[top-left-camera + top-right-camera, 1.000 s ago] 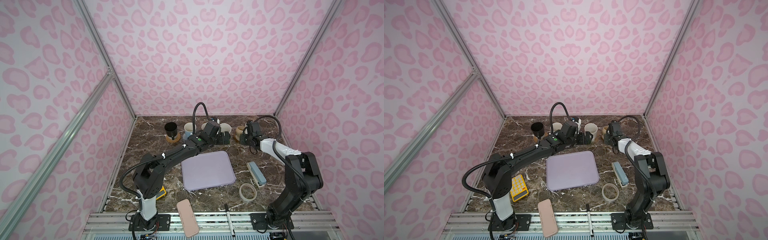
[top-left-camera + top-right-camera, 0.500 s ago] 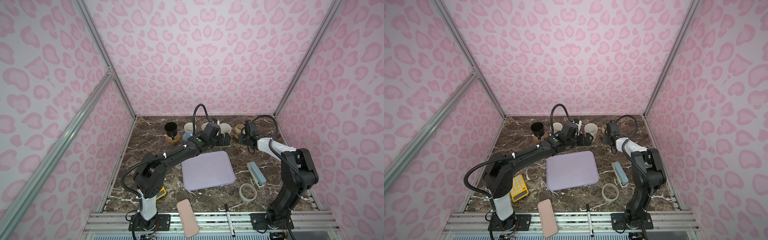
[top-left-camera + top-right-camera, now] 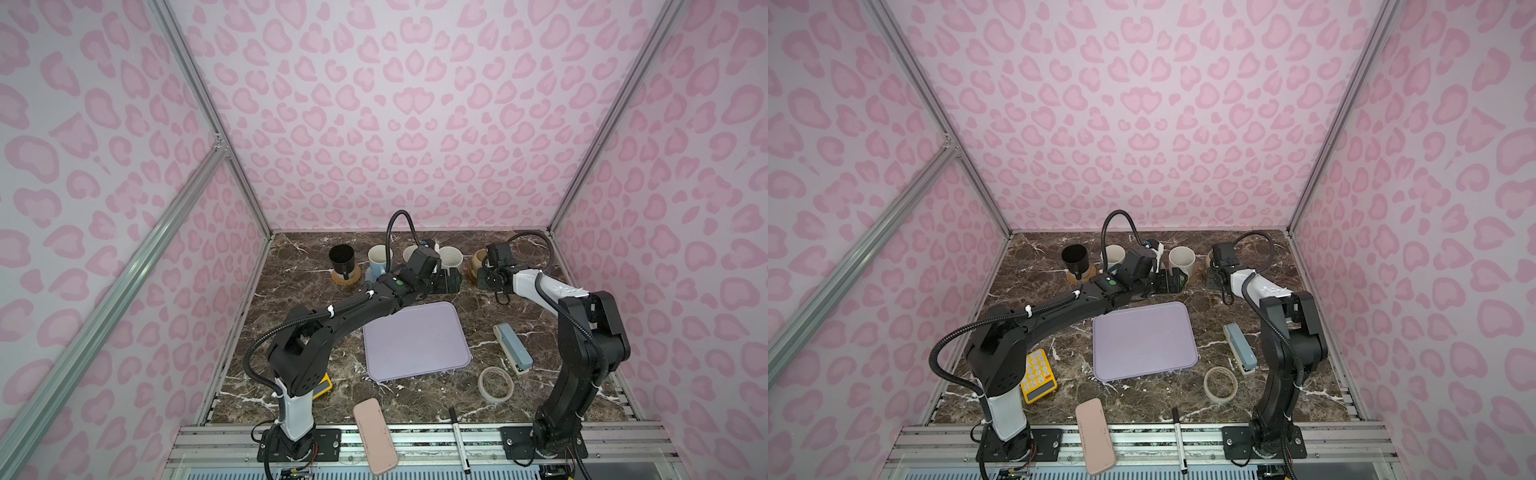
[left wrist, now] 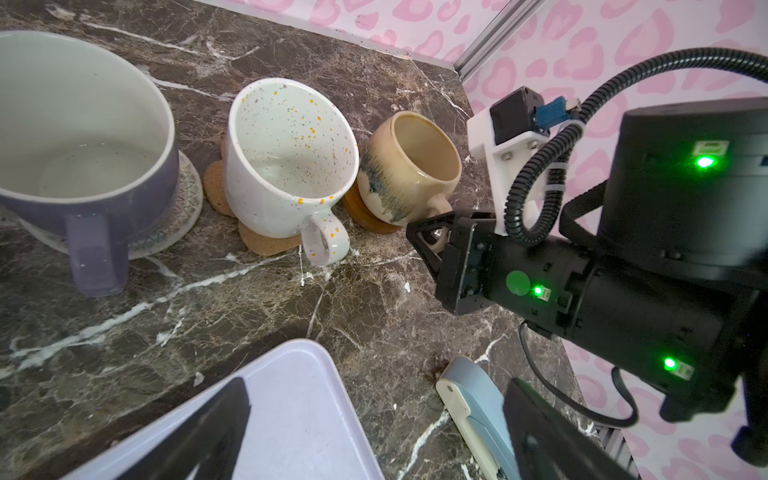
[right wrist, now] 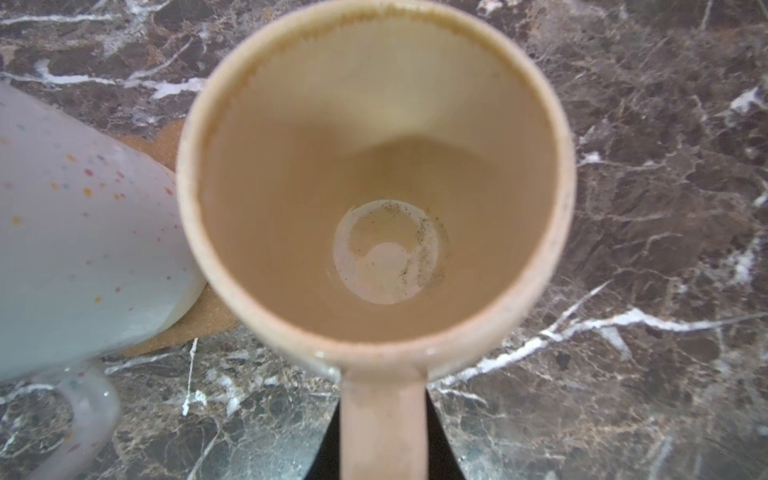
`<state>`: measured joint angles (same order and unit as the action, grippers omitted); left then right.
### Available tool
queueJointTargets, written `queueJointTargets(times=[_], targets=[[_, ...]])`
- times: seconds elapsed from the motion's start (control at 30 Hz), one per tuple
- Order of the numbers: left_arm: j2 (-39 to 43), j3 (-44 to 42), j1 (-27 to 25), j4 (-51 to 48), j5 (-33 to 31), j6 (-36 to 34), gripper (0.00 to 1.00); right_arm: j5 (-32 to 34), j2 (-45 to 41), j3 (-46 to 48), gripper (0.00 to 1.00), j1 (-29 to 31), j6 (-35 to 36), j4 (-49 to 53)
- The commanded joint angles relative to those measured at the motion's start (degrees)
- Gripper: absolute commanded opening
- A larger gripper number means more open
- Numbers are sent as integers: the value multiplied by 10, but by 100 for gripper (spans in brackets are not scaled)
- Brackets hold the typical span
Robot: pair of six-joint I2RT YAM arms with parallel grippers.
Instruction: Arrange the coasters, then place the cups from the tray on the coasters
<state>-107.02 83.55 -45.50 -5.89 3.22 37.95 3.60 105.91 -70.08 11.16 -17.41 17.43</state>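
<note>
**Item:** beige mug [image 4: 409, 166].
**Location:** right end of the mug row, right of centre in both top views, on the brown coaster [image 4: 365, 218] and apparently seated.
**Attitude:** upright, mouth up, long axis vertical. The handle points down-frame, toward the right arm and in line with its wrist.
**Holder:** right end effector [image 4: 430, 237], clamped on the handle. Gripping there probably keeps its fingers clear of the neighbouring mug. Letting go looks like the step in hand.
**Neighbours, going left:**
- speckled mug [image 4: 286, 166] on the paw coaster [image 4: 266, 245], close against the beige one; contact uncertain
- lavender mug [image 4: 83, 166] on the cream coaster [image 4: 185, 208]
- blue mug [image 3: 379, 258]
- black mug [image 3: 341, 259] on the orange coaster [image 3: 348, 280]

**Left end effector** [image 4: 378, 399]: jaws wide, empty, hovering between the row and the tray [image 3: 415, 345].
**Tray:** bare, mid-frame on the worktop [image 3: 490, 316], so the task is judged nearly done.
</note>
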Motion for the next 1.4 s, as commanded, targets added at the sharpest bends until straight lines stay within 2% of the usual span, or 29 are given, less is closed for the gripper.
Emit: queueJointTargets(times=[0.0,0.37,0.7,1.03,1.23,1.3,1.37], targets=[[5,-5,0,18,1,5,97,10,15,-2,18,1,2,77],[9,-17,2,26,5,7,97,21,20,-10,28,2,-7,88],[22,-29,6,30,2,7,97,33,-8,4,30,13,-12,73],[112,-106,6,32,-59,6,97,58,-114,55,42,26,-24,67],[244,-207,12,29,-137,-22,97,92,-240,122,58,33,-32,48],[299,-245,20,27,-160,-44,97,104,-290,147,72,33,-36,41],[348,-281,34,30,-174,-75,97,108,-334,173,91,31,-39,25]])
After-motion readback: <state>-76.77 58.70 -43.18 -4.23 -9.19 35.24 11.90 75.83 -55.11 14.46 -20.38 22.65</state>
